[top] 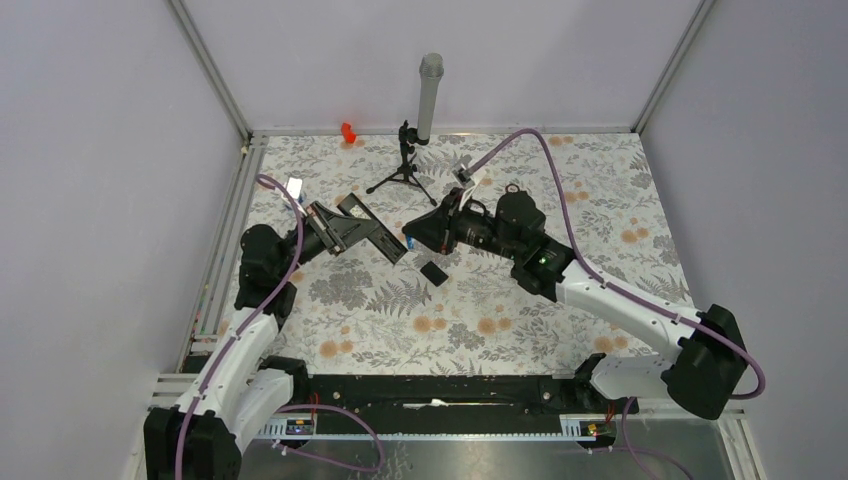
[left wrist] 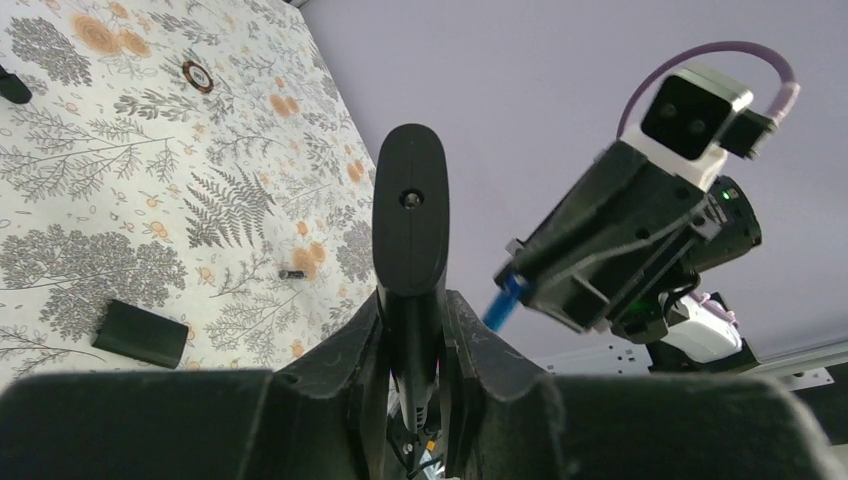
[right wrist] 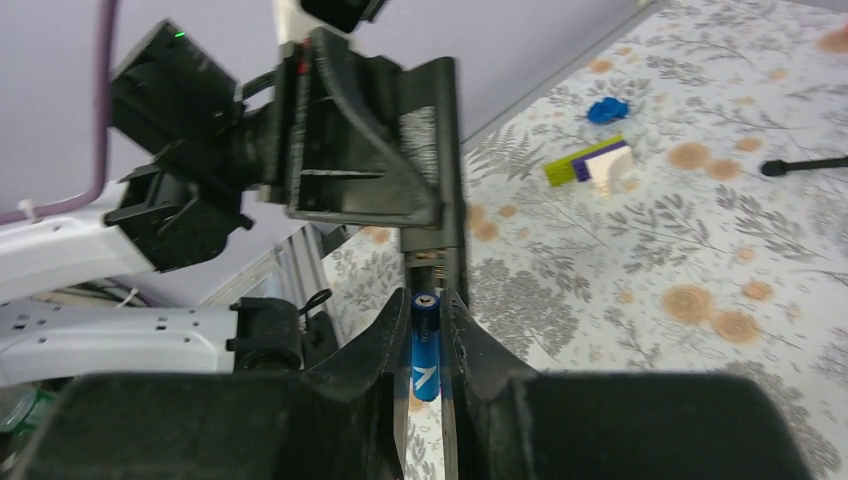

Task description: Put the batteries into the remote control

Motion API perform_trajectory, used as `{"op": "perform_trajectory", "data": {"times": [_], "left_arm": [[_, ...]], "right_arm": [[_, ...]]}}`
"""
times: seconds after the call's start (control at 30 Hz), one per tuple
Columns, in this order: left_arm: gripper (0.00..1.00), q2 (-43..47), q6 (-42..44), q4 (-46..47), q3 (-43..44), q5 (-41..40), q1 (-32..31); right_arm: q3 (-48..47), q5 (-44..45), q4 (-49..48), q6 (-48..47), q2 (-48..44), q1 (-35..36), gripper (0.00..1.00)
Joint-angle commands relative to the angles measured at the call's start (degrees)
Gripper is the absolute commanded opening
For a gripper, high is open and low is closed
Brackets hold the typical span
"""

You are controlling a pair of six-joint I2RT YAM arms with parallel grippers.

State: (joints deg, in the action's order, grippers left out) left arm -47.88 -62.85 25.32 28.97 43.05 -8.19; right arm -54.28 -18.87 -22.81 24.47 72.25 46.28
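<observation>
Floral desk (top: 500, 335) below: left pincer (left wrist: 412, 308) clamped the remote control (left wrist: 410, 200) aloft, apparently steadying it, while right pincer (right wrist: 426, 308) gripped one battery (right wrist: 426, 352), seemingly aligned for insertion.

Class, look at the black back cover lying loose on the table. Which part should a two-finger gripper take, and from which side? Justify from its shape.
Probably best taken across its two long edges, near the middle of the back cover, jaws coming straight down from above. It is a thin slab lying flat, so only its edges offer opposed faces.
</observation>
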Motion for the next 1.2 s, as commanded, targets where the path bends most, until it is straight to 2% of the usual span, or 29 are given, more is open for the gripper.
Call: {"op": "perform_trajectory", "data": {"times": [0.0, 0.23, 0.5, 1.03, 1.17], "left_arm": [[0.0, -1.39, -3.32, 6.48, 0.16, 0.69, -0.16], [0.0, -3.17, -5.41, 9.17, 0.57, 3.1, -0.16], [0.0, -4.2, -5.24, 10.41, 0.55, 5.9, -0.16], [0.0, -5.38, -9.03, 16.74, -0.32, 6.91, -0.16], [0.0, -5.17, -9.35, 16.82, -0.23, 6.89, -0.16]], "right_arm": [[-4.72, 1.03, -1.77, -3.63, 0.79, 3.44, 0.07], [-5.65, 3.35, -0.87, -8.93, 2.04, 7.47, 0.09], [-7.07, 4.9, 0.44, -13.11, 3.53, 8.14, 0.1], [-6.46, 4.5, 0.7, -13.53, 5.39, 8.82, 0.11], [-6.36, 5.11, 1.39, -13.98, 5.24, 8.83, 0.15]]}}
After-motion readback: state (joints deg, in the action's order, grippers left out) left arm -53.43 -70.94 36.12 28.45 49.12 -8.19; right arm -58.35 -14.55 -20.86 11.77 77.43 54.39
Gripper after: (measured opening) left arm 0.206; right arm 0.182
